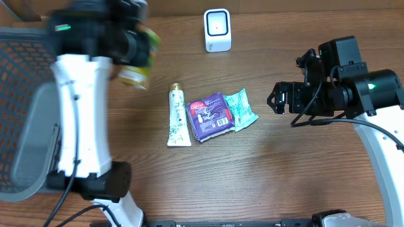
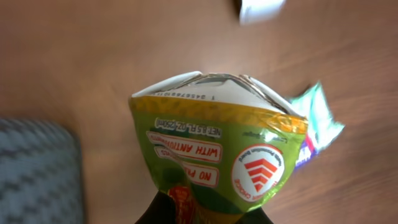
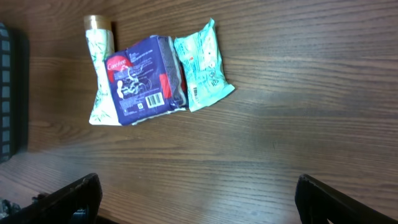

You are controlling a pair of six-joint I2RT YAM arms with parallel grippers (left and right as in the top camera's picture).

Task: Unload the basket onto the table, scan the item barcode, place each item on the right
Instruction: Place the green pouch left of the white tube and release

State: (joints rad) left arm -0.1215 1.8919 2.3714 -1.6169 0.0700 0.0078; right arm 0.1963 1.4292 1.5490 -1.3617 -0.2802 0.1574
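One green bag (image 2: 217, 155) is up off the table (image 1: 284, 164). It is pinched at its near end by the left gripper (image 2: 205, 214), whose jaws are clamped on it. In the wrist view its long axis runs straight away from the fingers, with the white sealed edge farthest out and the print upside-down. From overhead it is blurred, at the far left, left of the one white scanner (image 1: 218, 29) and apart from it.

Three things lie in a row mid-table. One tube (image 1: 178, 118) has its cap toward the far edge, and just beside it one purple pack (image 1: 211, 115) touches one teal packet (image 1: 242, 111). The right gripper (image 1: 278, 98) hangs over the table to their right, fingers wide apart. One grey mesh (image 1: 19, 94) sits at the left edge.
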